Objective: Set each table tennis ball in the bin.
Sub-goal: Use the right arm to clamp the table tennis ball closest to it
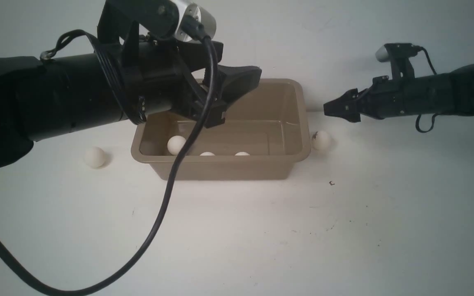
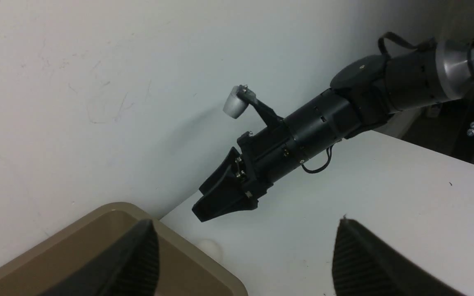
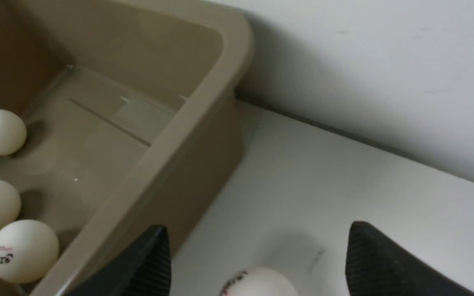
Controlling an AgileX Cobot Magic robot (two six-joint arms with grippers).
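Note:
The taupe bin [image 1: 294, 158] stands mid-table against the back wall. Three table tennis balls lie inside near its front wall [image 1: 176, 144] [image 1: 207, 154] [image 1: 242, 154]. A fourth ball [image 1: 95, 157] rests on the table left of the bin, and a fifth [image 1: 321, 140] lies close to its right wall. My left gripper [image 1: 253, 78] hangs open and empty over the bin's back half. My right gripper [image 1: 328, 109] is open above the right-hand ball, apart from it. In the right wrist view that ball [image 3: 257, 283] shows low between the fingers [image 3: 150, 263], beside the bin [image 3: 220, 82].
The white wall runs right behind the bin. A black cable [image 1: 159, 213] droops from the left arm across the bin's front and down to the table. The right arm [image 2: 303, 135] shows in the left wrist view, beyond the bin's corner [image 2: 109, 209].

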